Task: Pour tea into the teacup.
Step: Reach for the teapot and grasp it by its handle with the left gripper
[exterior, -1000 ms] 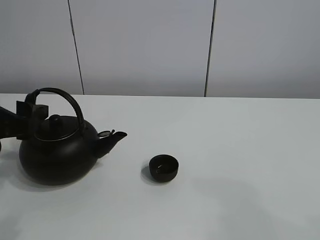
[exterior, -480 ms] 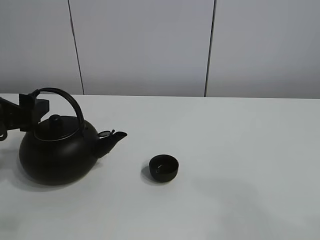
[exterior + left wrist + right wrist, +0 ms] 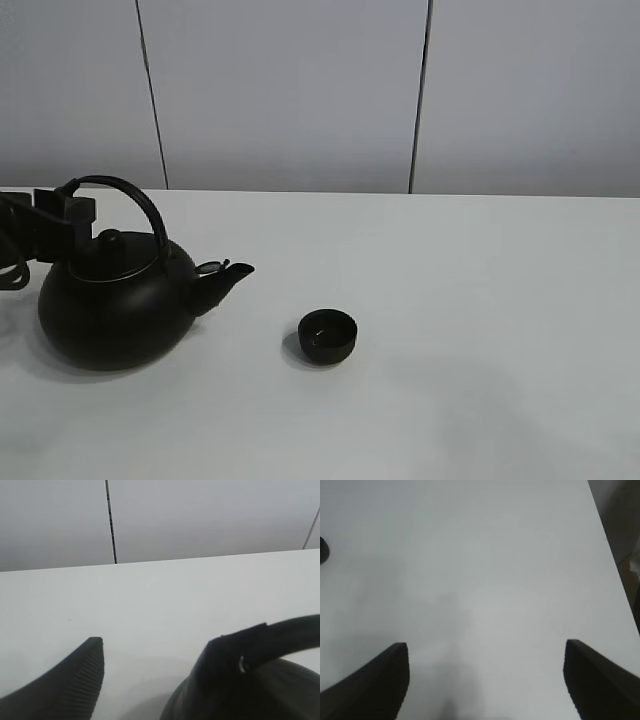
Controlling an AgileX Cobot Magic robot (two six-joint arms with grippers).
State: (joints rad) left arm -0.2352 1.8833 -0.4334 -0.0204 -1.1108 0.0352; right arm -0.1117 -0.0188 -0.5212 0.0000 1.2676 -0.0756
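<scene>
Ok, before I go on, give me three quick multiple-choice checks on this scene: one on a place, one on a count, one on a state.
1. In the high view, where is the teacup relative to the kettle?
A. Right of its spout, apart from it
B. Behind it, by the wall
C. Under its handle

2. How many cups stand on the table?
A. Three
B. One
C. Two

3. What state is the right gripper in?
A. Shut on the teacup
B. Shut on a spoon
C. Open over bare table

Answers:
1 A: bare table shows between the spout and the teacup.
2 B: the teacup is the only cup in view.
3 C: its fingers stand wide apart with nothing between them.
</scene>
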